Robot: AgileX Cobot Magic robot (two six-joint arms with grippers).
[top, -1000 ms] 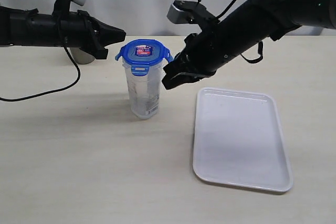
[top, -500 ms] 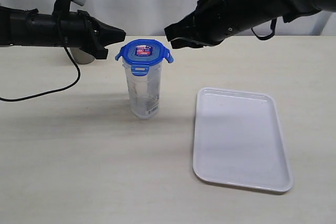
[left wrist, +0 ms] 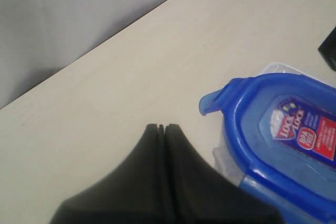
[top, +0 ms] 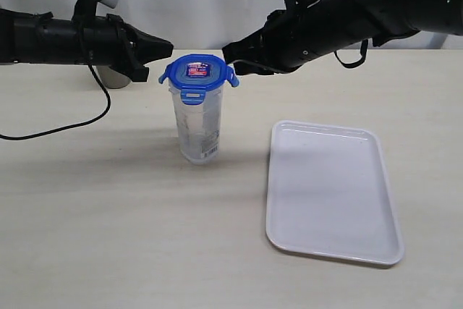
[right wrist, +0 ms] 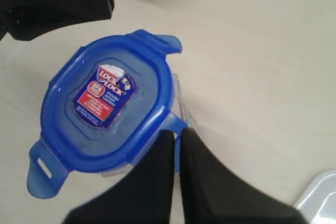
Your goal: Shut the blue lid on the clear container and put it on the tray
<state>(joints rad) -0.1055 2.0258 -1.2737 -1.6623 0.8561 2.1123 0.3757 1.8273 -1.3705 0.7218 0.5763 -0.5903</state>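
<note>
The blue lid (top: pixel 198 72) sits atop the clear container (top: pixel 197 132), which stands upright on the worktop (top: pixel 108 215), near but apart from the white tray (top: pixel 329 193). Two side flaps jut outward, apparently unlatched. The right gripper (top: pixel 230 58), jaws pressed together, hovers at one flap. The left gripper (top: pixel 168 47), jaws likewise together and empty, points at the opposite edge. Lid-closing looks to be the step in hand. Next, each flap likely needs pressing down without tipping the canister.
</note>
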